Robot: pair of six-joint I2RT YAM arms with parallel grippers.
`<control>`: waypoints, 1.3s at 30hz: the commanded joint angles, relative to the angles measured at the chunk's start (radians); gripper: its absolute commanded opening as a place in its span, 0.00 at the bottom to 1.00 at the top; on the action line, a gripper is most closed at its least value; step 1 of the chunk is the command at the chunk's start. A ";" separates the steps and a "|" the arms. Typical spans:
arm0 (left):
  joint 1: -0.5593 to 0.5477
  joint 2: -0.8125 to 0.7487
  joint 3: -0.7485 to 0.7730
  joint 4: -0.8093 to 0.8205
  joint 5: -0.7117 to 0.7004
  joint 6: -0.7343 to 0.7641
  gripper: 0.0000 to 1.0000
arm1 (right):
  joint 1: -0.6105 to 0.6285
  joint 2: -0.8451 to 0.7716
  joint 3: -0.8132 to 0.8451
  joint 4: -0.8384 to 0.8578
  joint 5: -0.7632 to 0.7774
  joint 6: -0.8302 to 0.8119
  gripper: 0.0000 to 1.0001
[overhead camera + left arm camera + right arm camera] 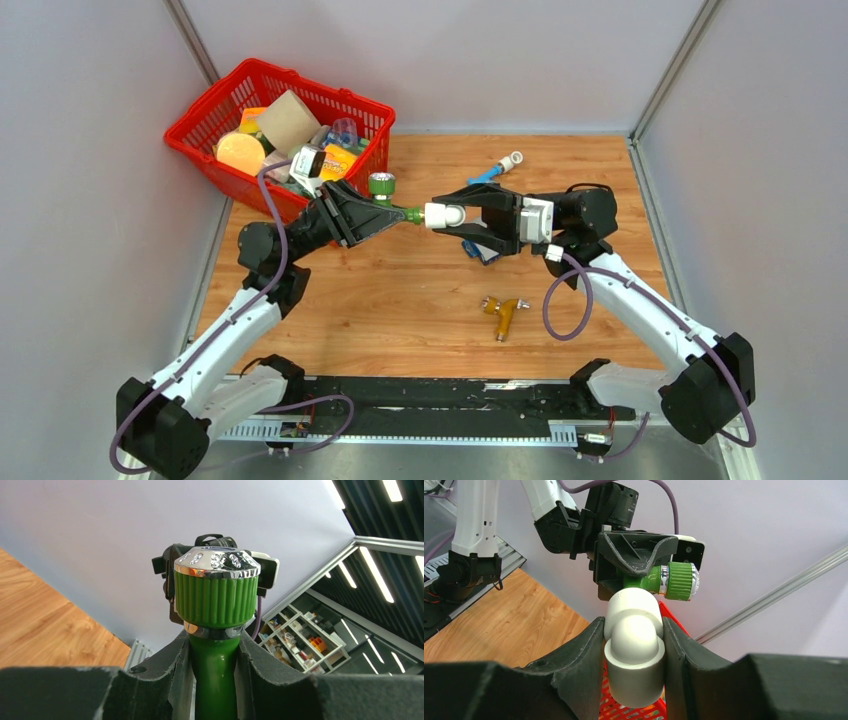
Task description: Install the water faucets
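My left gripper [385, 213] is shut on the green water faucet [392, 207], held above the table's middle; its ribbed green knob [216, 595] with a chrome cap stands just past the black fingers [160, 680]. My right gripper [462, 215] is shut on a white elbow pipe fitting [634, 647], whose far end meets the green faucet's end [640, 582]. An orange-yellow faucet [503, 312] lies loose on the wooden table. A blue faucet [492, 173] with a white fitting on it lies at the back.
A red basket [200, 120] full of mixed items stands at the back left, close behind my left gripper. Grey walls enclose the wooden table [400, 320] on three sides. A black rail [420, 400] runs along the near edge.
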 commanded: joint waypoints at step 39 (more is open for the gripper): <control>-0.058 -0.031 0.006 0.082 -0.014 0.150 0.00 | 0.020 0.030 0.019 0.049 0.199 0.530 0.00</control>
